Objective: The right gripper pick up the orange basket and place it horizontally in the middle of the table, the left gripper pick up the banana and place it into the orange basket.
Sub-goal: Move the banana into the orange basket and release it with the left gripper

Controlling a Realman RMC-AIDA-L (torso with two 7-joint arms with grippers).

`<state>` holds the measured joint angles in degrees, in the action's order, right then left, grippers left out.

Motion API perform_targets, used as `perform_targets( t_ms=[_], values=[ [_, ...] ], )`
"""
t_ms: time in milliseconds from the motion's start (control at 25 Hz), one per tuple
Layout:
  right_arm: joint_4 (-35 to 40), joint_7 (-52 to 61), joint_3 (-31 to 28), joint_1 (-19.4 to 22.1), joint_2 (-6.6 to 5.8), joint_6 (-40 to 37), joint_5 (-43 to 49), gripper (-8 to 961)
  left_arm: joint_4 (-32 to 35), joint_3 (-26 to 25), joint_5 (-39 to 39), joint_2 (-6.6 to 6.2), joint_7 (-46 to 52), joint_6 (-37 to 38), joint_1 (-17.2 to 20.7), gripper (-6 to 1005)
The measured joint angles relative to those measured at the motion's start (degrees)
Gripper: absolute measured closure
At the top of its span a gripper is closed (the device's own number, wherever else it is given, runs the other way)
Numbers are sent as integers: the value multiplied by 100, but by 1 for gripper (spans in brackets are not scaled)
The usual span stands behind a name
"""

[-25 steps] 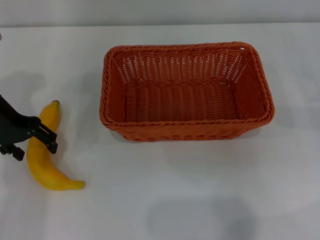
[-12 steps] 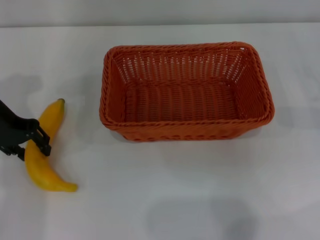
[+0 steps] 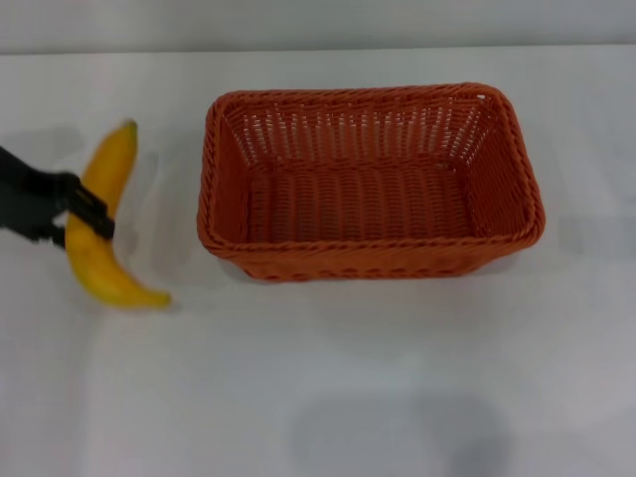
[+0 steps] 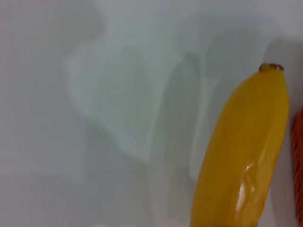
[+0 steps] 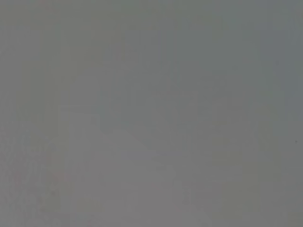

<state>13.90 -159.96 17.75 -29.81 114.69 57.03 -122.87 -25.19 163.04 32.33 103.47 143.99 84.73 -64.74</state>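
The orange basket (image 3: 370, 182) lies lengthwise across the middle of the white table (image 3: 348, 378), empty inside. At the far left, my left gripper (image 3: 81, 217) is shut on the banana (image 3: 102, 221), holding it at mid-length above the table, left of the basket and apart from it. The banana's dark tip points away from me and its stem end hangs toward the front. In the left wrist view the banana (image 4: 246, 151) fills the lower right, with a sliver of the basket (image 4: 298, 161) at the edge. The right gripper is out of view.
The right wrist view shows only a flat grey surface. The table's far edge (image 3: 318, 50) runs along the top of the head view. Bare tabletop lies in front of the basket and to its right.
My left gripper has lifted the banana off the table and carried it away from me and slightly toward the basket. The basket has not moved.
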Motion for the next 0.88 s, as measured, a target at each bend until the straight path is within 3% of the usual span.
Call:
perform_targets(
  t_ms=[320, 560, 680, 880],
  values=[
    [117, 0, 0, 46, 19, -10, 0, 96, -753, 3, -762, -234, -1273, 397, 36, 479],
    [154, 0, -190, 58, 27, -18, -1, 96, -1319, 9, -1836, -301, -2530, 867, -128, 474],
    [157, 0, -238, 73, 26, -18, -1, 96, -1526, 14, -2362, -336, -3360, 1182, -319, 471],
    [177, 0, -238, 97, 21, -17, -1, 96, -1539, 18, -2291, -322, -4688, 1363, -972, 467]
  ],
)
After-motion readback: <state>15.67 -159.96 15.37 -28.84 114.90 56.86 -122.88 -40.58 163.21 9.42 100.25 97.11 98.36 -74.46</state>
